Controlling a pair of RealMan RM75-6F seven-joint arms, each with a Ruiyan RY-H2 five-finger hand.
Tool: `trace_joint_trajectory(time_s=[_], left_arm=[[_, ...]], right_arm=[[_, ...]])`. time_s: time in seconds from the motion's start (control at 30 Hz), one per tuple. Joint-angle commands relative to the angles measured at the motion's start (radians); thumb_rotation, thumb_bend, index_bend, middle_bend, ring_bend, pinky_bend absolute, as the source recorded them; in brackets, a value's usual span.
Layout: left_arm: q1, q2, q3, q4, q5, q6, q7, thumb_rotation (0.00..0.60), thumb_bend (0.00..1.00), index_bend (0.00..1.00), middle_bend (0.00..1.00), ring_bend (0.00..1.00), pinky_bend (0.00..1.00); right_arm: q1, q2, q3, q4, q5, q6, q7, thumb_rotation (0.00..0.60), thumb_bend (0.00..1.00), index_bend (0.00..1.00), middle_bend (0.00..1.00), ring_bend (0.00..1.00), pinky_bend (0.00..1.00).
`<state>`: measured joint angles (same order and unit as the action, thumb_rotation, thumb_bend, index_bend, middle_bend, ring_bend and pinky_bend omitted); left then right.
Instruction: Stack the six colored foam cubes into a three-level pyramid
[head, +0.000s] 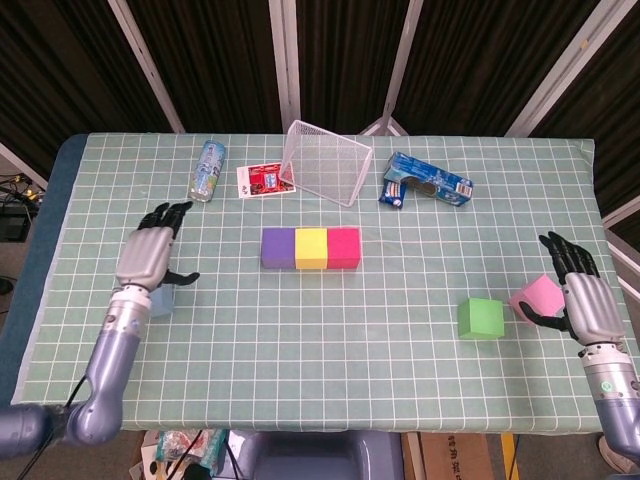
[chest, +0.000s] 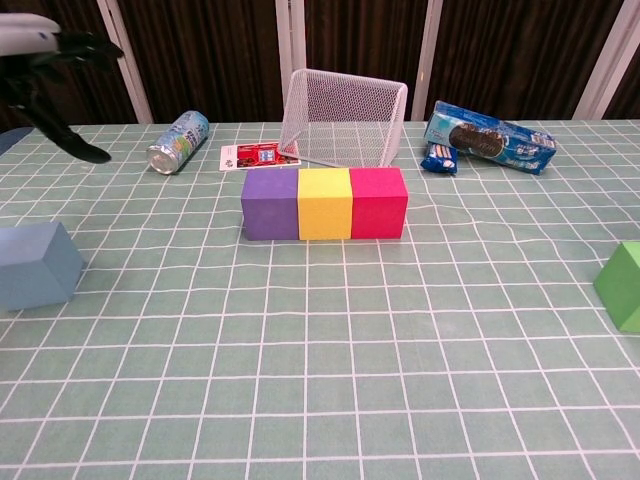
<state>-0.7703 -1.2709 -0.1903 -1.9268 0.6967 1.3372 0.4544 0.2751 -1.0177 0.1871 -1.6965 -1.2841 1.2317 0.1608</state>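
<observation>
Our left hand (head: 147, 255) hovers spread and empty above the blue cube (chest: 36, 265) near the table's left edge; our right hand (head: 580, 300) hovers open by the pink cube (head: 537, 297) at the right edge.

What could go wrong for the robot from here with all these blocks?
The left hand hovers open above the blue cube; a sloppy grasp could squash or tip the soft foam. The pink cube sits turned below the right hand close to the table edge, so a nudge might send it off. Setting a second level on the purple, yellow and red row could push those cubes apart.
</observation>
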Motion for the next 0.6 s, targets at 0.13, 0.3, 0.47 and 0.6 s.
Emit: trace_joint_trajectory(time_s=[0.13, 0.3, 0.47, 0.6], left_arm=[[0.18, 0.111, 0.084, -0.088, 0.24, 0.123, -0.177, 0.6, 0.04, 0.0, 0.0, 0.0, 0.07], [0.241, 0.141, 0.112, -0.099, 0.353, 0.174, -0.193, 0.6, 0.04, 0.0, 0.0, 0.0, 0.06], [0.276, 0.168, 0.11, -0.122, 0.41, 0.197, -0.192, 0.6, 0.04, 0.0, 0.0, 0.0, 0.06], [0.292, 0.188, 0.095, -0.145, 0.413, 0.179, -0.221, 0.6, 0.04, 0.0, 0.0, 0.0, 0.06]], right_arm=[[-0.004, 0.015, -0.003, -0.042, 0.018, 0.007, -0.061, 0.6, 0.25, 0.0, 0.0, 0.0, 0.0], [-0.001, 0.018, -0.023, -0.079, 0.022, -0.003, -0.143, 0.6, 0.24, 0.0, 0.0, 0.0, 0.0], [0.023, 0.014, -0.056, -0.091, 0.023, -0.051, -0.264, 0.6, 0.24, 0.0, 0.0, 0.0, 0.0], [0.043, -0.004, -0.08, -0.1, 0.057, -0.102, -0.345, 0.6, 0.24, 0.0, 0.0, 0.0, 0.0]])
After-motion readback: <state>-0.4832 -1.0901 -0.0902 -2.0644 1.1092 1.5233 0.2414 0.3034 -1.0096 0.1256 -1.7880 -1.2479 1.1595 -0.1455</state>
